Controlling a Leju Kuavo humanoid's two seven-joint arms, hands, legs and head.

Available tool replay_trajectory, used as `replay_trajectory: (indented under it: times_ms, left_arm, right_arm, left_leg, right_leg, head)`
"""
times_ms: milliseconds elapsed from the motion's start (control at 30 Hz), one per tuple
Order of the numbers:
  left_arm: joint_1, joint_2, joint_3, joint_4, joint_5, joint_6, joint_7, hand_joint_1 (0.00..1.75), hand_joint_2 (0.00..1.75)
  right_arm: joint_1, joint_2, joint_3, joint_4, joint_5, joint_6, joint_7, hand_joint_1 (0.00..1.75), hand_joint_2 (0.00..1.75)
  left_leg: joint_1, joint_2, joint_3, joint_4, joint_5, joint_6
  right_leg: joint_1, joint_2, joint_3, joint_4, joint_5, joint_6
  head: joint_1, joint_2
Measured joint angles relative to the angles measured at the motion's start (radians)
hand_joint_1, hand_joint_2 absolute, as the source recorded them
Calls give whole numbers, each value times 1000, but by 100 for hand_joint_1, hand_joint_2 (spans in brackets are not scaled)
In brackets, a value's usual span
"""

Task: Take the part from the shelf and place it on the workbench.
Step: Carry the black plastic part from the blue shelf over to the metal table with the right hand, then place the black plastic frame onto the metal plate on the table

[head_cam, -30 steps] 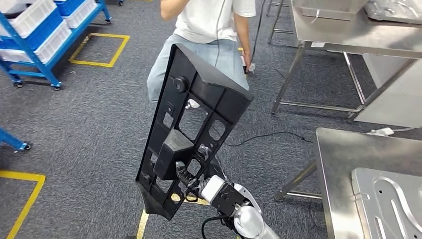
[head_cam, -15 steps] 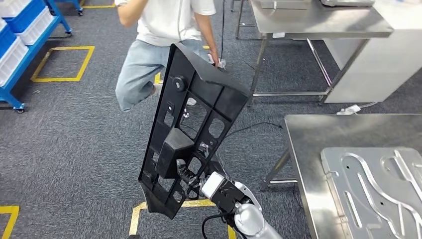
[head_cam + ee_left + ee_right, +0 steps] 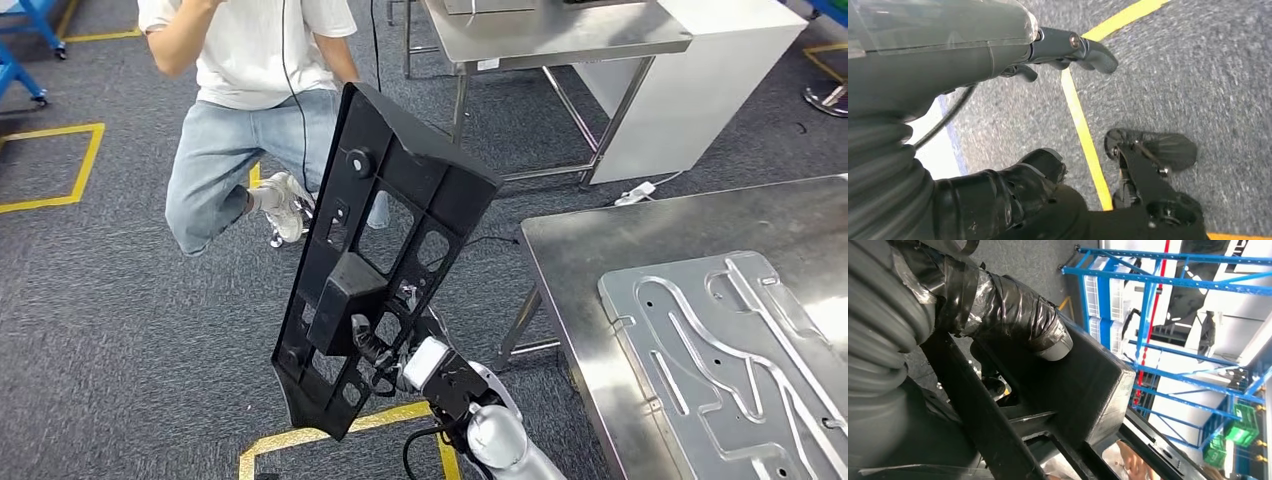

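The part (image 3: 385,250) is a long black plastic panel with several cut-outs, held upright and tilted in front of me. My right hand (image 3: 385,360) grips it near its lower end, fingers hooked through the openings. In the right wrist view the taped thumb (image 3: 1013,315) presses on a black box-shaped block of the part (image 3: 1083,385). The steel workbench (image 3: 570,250) stands to the right of the part, apart from it. My left hand (image 3: 973,60) hangs over the carpet, fingers apart, with nothing in it.
A shaped aluminium plate (image 3: 730,350) lies on the workbench. A person (image 3: 250,90) in a white shirt and jeans sits just behind the part. Further back stand a second steel table (image 3: 550,30) and a white cabinet (image 3: 690,70). Yellow tape (image 3: 330,430) marks the grey carpet.
My view has swung to the right: the workbench and its plate now take up more of the picture and the blue shelf has nearly left it. The part stays in my right hand.
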Motion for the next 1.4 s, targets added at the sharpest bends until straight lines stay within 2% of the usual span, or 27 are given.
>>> replay_trajectory:
  times_ms: [67,100,133,167,200,233,300,333,400,467,500,533,600,667,700,767,833,900,967,1033,1100,1167,1200,1233,1267,1333,1400]
  left_arm:
    - [0,-2,-1,0,0,-1,0,0,175]
    - [1,-2,-1,0,0,-2,0,0,175]
    - [3,-2,-1,0,0,-2,0,0,175]
    - [4,-2,-1,0,0,-2,0,0,175]
    - [5,-2,-1,0,0,-2,0,0,175]
    - [4,-2,-1,0,0,-2,0,0,175]
    - [3,-2,-1,0,0,-2,0,0,175]
    - [3,-2,-2,0,0,-2,0,0,175]
    - [2,-2,-2,0,0,-2,0,0,175]
    - [0,-2,-3,0,0,-2,0,0,175]
    - [-1,-2,-3,0,0,-2,0,0,175]
    - [-1,-2,-4,0,0,-2,0,0,175]
    - [0,-2,-4,0,0,-2,0,0,175]
    - [2,-2,-4,0,0,-2,-1,0,175]
    - [2,-2,-4,0,-1,-2,-1,0,175]
    - [2,-2,-4,0,-4,-3,-1,0,175]
    - [4,-2,-4,0,-6,-4,0,0,175]
    - [4,-2,-5,0,-7,-4,0,0,175]
    - [2,-2,-6,0,-9,-6,2,0,175]
    - [1,-3,-7,0,-11,-7,3,0,175]
    - [0,-4,-8,0,-12,-10,3,0,175]
    - [2,-4,-8,0,-13,-12,4,0,175]
    - [2,-4,-8,0,-13,-12,4,0,175]
    - [1,-4,-8,0,-14,-13,5,0,175]
    - [1,-4,-8,0,-14,-13,5,0,175]
    - [-1,-4,-8,0,-14,-14,5,0,175]
    - [-3,-4,-8,0,-13,-15,5,0,175]
  right_arm:
    - [-7,0,-3,1,-1,0,1,175,175]
    - [-10,1,-3,1,-2,0,1,175,175]
    - [-10,1,-4,2,-3,0,1,175,175]
    - [-10,1,-5,4,-4,0,1,175,175]
    - [-9,1,-6,5,-5,0,1,175,175]
    - [-9,1,-7,7,-6,0,1,175,175]
    - [-12,1,-8,8,-7,0,2,175,175]
    - [-15,2,-8,8,-7,0,2,175,175]
    - [-19,5,-8,8,-7,1,3,175,175]
    - [-19,6,-9,8,-8,0,3,175,175]
    - [-19,6,-10,8,-8,0,3,175,175]
    - [-20,8,-11,8,-8,0,3,175,175]
    - [-24,12,-11,9,-8,0,4,175,175]
    - [-24,14,-11,10,-8,1,4,175,175]
    - [-24,14,-11,11,-9,0,4,175,175]
    - [-25,14,-11,12,-9,0,5,175,175]
    - [-31,14,-13,12,-9,-1,5,175,175]
    - [-38,14,-18,12,-9,-4,7,175,175]
    - [-45,14,-27,12,-10,-7,10,175,175]
    - [-55,14,-37,13,-10,-11,14,175,175]
    - [-68,14,-41,13,-12,-14,16,175,175]
    - [-74,14,-44,17,-14,-18,17,175,175]
    - [-75,14,-46,19,-14,-19,17,175,175]
    - [-75,14,-49,22,-14,-20,17,175,175]
    - [-76,14,-53,23,-15,-20,17,175,175]
    - [-82,14,-58,25,-16,-22,17,175,175]
    - [-90,14,-63,25,-16,-28,17,175,175]
  left_leg:
    - [-1,26,5,-7,1,12]
    - [-3,39,6,-8,0,16]
    - [-4,53,6,-8,-2,18]
    - [-5,66,7,-8,-4,18]
    - [-5,79,9,-7,-7,18]
    - [-5,91,13,-7,-10,17]
    - [-7,111,25,-7,-18,11]
    - [-9,119,30,-7,-23,6]
    - [-14,138,38,-10,-29,-5]
    - [-15,156,46,-10,-35,-15]
    - [-15,147,45,4,-42,-20]
    - [-14,127,34,33,-58,-23]
    - [-12,71,-18,139,-111,-29]
    - [-10,50,-77,238,-146,-35]
    - [-9,47,-89,248,-134,-39]
    - [-3,39,-66,169,-62,-45]
    - [6,-6,-26,61,-10,-45]
    - [7,-38,-13,21,-7,-36]
    - [5,-22,-12,16,-5,-22]
    - [7,2,-7,9,-2,-6]
    - [5,27,-3,5,-2,6]
    - [2,54,-2,5,-6,11]
    - [2,67,-1,6,-8,11]
    - [2,79,2,6,-10,11]
    - [1,90,6,6,-14,9]
    - [-1,110,17,5,-22,2]
    - [-6,124,26,3,-27,-8]
  right_leg:
    - [1,-62,-43,85,-44,10]
    - [-1,-80,-77,147,-72,14]
    - [-4,-88,-110,207,-94,17]
    - [-6,-91,-134,246,-101,18]
    - [-8,-93,-140,251,-88,19]
    - [-8,-97,-126,219,-59,18]
    - [-3,-132,-57,83,13,8]
    - [3,-151,-28,25,31,1]
    - [14,-168,-7,-21,31,-13]
    - [12,-145,-1,-31,31,-24]
    - [8,-133,6,-39,33,-28]
    - [4,-123,14,-47,36,-34]
    - [0,-102,24,-54,37,-44]
    - [1,-75,24,-51,34,-49]
    - [0,-59,24,-48,32,-48]
    - [-3,-28,23,-37,26,-42]
    - [-5,-2,14,-19,16,-31]
    - [-6,18,-1,-7,14,-18]
    - [-8,31,-8,-8,17,-6]
    - [-5,-13,-19,15,5,3]
    - [-5,-75,-67,108,-41,11]
    - [-9,-91,-131,225,-84,16]
    - [-11,-92,-148,250,-83,18]
    - [-11,-94,-144,239,-64,18]
    - [-11,-99,-121,191,-31,16]
    - [-3,-134,-54,59,23,6]
    - [8,-158,-21,-8,36,-7]
  head:
    - [5,0]
    - [6,0]
    - [7,0]
    - [7,0]
    - [7,0]
    - [7,0]
    - [7,0]
    - [7,0]
    - [6,0]
    - [6,0]
    - [6,0]
    - [5,0]
    - [5,0]
    - [4,0]
    - [4,0]
    - [4,0]
    - [5,0]
    - [6,0]
    - [6,0]
    - [8,0]
    - [12,0]
    - [13,0]
    - [13,0]
    - [13,0]
    - [13,0]
    - [13,0]
    - [12,0]
